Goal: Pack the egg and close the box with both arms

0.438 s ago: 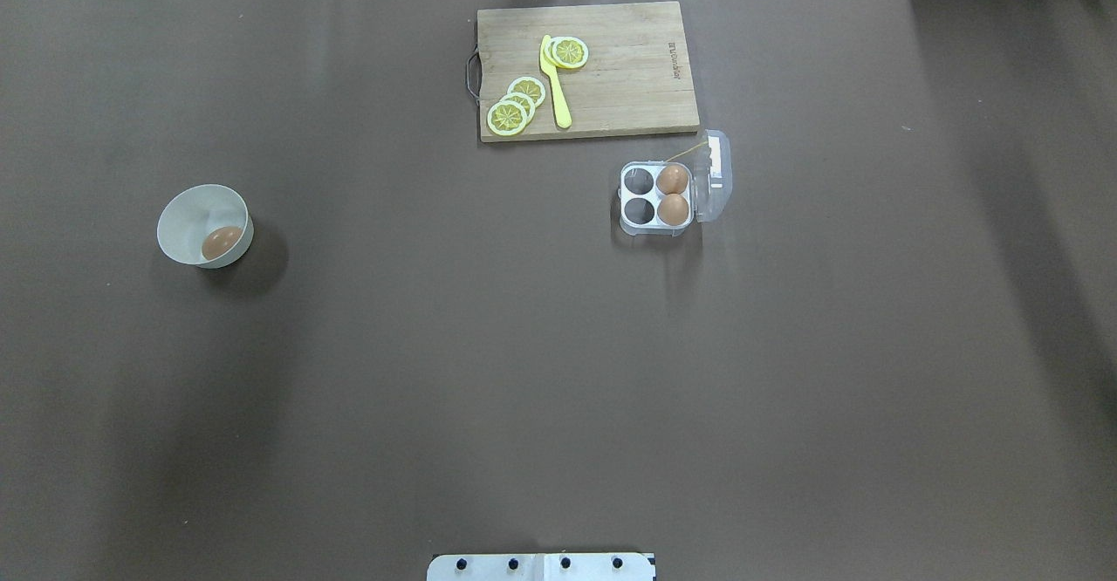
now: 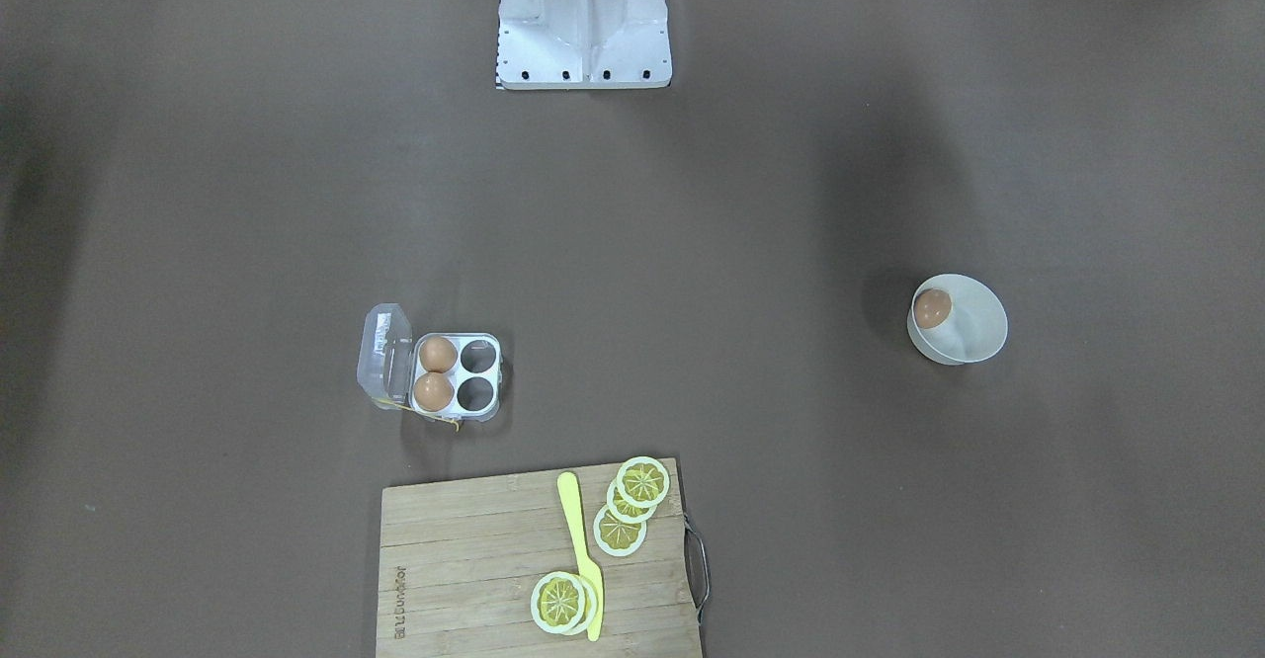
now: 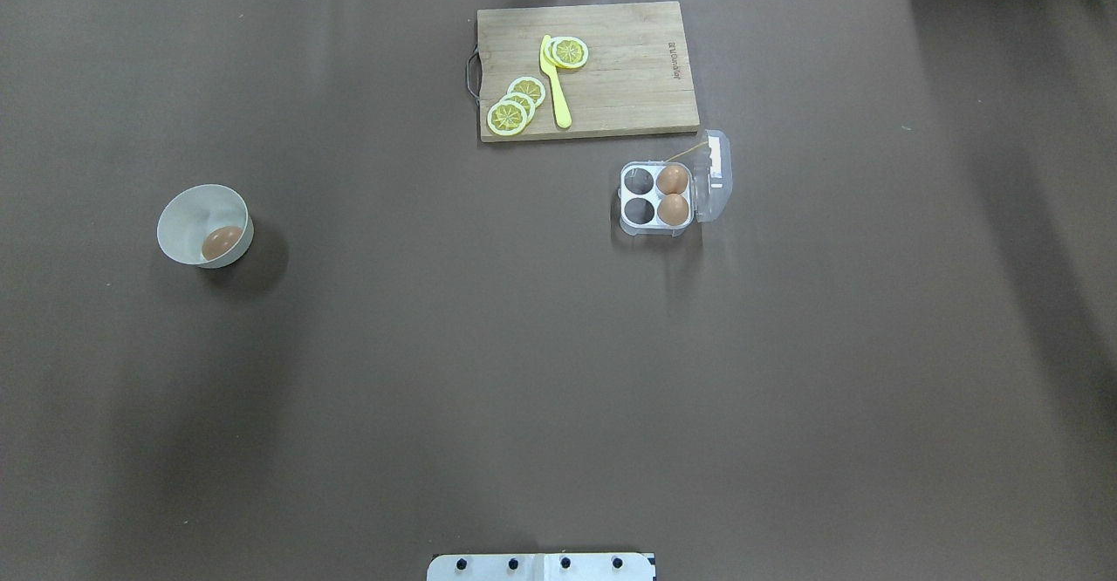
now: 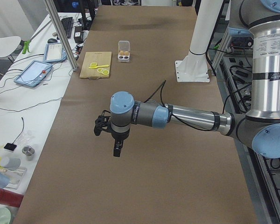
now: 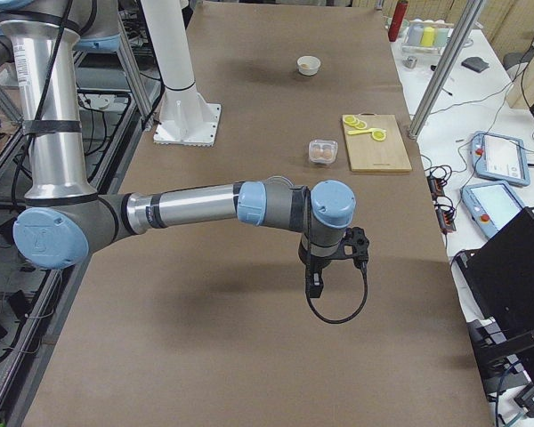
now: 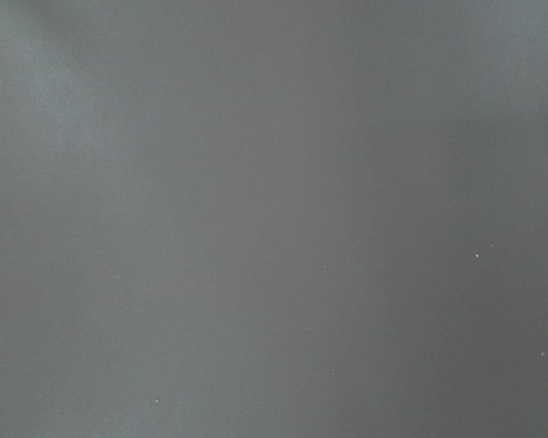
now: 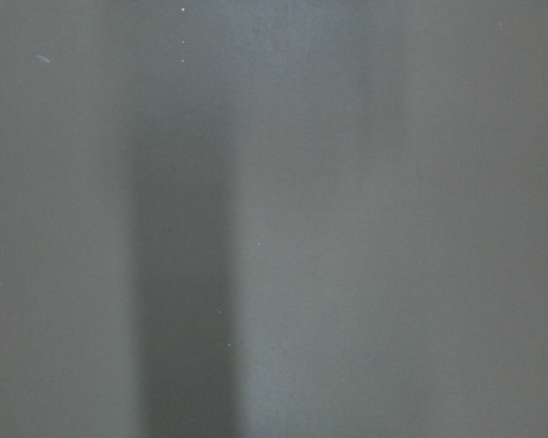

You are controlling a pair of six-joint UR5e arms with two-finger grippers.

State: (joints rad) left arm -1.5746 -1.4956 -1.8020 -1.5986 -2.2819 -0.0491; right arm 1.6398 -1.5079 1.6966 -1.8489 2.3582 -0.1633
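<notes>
The egg [image 3: 222, 242] lies in a round white bowl [image 3: 188, 215] at the table's left; it also shows in the front view [image 2: 932, 308]. The box [image 3: 655, 227] sits right of centre with its clear lid [image 3: 716, 175] open. Two brown eggs [image 3: 672, 180] fill its right cells and the two left cells are empty. Both grippers show only in the side views. The left gripper [image 4: 116, 150] hangs above bare table, and so does the right gripper [image 5: 314, 285]. I cannot tell whether either is open or shut. Both wrist views show only table cover.
A wooden cutting board [image 3: 628, 75] with lemon slices [image 3: 517, 105] and a yellow knife [image 3: 555, 84] lies just behind the box. The robot's base plate [image 3: 541, 566] is at the near edge. A brown cover spans the table.
</notes>
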